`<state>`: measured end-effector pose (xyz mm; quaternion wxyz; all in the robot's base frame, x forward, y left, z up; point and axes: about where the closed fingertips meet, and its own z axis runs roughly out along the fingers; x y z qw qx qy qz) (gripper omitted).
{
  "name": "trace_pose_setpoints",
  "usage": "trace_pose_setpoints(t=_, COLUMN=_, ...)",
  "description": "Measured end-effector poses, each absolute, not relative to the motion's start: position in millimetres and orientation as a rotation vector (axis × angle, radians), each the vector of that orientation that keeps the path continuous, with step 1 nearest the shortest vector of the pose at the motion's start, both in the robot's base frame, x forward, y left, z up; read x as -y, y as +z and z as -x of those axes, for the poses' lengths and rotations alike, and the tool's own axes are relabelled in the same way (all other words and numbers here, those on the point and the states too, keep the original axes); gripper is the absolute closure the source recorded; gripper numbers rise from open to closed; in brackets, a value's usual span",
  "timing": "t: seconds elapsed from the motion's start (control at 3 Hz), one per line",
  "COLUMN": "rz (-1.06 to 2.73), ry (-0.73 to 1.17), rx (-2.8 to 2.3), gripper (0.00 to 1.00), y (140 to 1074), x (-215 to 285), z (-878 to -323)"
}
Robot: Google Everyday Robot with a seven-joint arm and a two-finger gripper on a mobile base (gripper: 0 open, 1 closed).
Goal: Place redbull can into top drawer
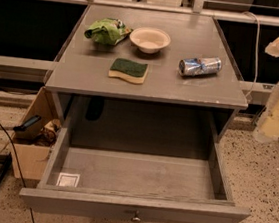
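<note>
The redbull can [200, 66] lies on its side on the grey tabletop [182, 90], right of centre, silver and blue. The top drawer [137, 173] below is pulled wide open. Its floor is bare except for a white sticker [68, 179] at the front left and a dark object at the back left, and a small round knob [136, 217] sits on its front. My gripper [276, 113] shows as a pale, blurred shape at the right edge of the camera view, beside the table's right side and apart from the can.
On the tabletop are a green sponge [128, 70], a white bowl [149, 39] and a green snack bag [107, 31]. A brown cardboard box [35, 137] with tools stands on the floor left of the drawer. Black cables run at the far left.
</note>
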<state>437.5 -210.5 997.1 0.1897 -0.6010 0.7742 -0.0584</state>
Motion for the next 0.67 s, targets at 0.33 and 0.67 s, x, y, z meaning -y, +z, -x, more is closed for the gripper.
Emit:
trace_pose_setpoints(t=0.33, rz=1.69, ry=-0.164, rx=-2.176, gripper=0.0, y=997.1, x=210.4, z=-437.6)
trace_pose_setpoints(t=0.67, rz=1.706, ry=-0.119, rx=-2.107, gripper=0.0, y=1005.9, x=195.7, z=-461.2)
